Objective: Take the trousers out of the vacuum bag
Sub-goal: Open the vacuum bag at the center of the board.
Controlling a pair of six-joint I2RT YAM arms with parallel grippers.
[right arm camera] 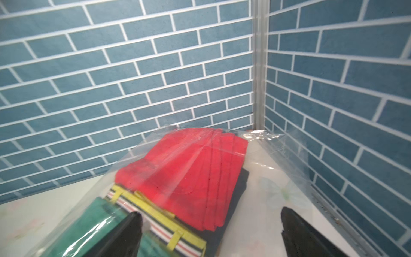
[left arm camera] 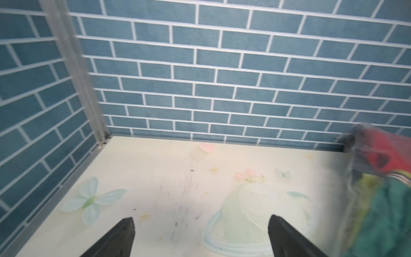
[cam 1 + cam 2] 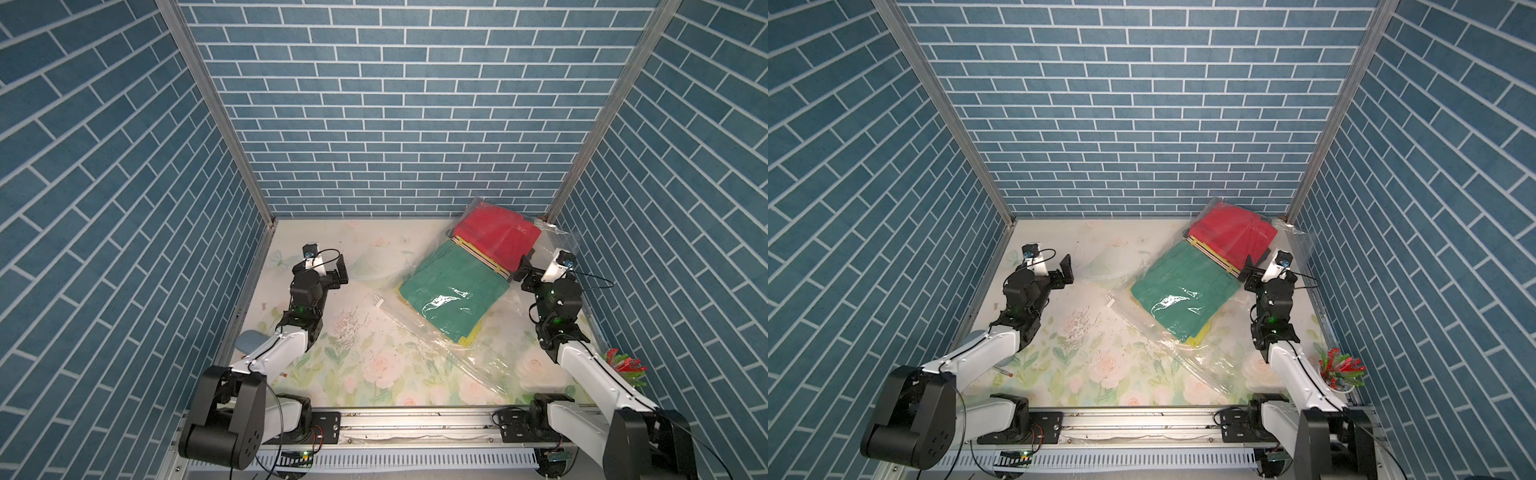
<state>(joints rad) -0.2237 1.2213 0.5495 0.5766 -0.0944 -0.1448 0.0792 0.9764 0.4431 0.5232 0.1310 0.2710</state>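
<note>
Opening step, nothing gripped; the trousers [image 3: 457,282] lie sealed in the vacuum bag [image 3: 465,353], right of centre; left gripper [image 2: 201,235] and right gripper [image 1: 210,233] gape wide and empty — next, the bag's mouth needs pinching open.

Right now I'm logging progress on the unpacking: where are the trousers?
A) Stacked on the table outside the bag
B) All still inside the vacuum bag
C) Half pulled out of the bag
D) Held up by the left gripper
B: the plastic of the vacuum bag covers the red and green trousers; both grippers are open and empty.
</note>
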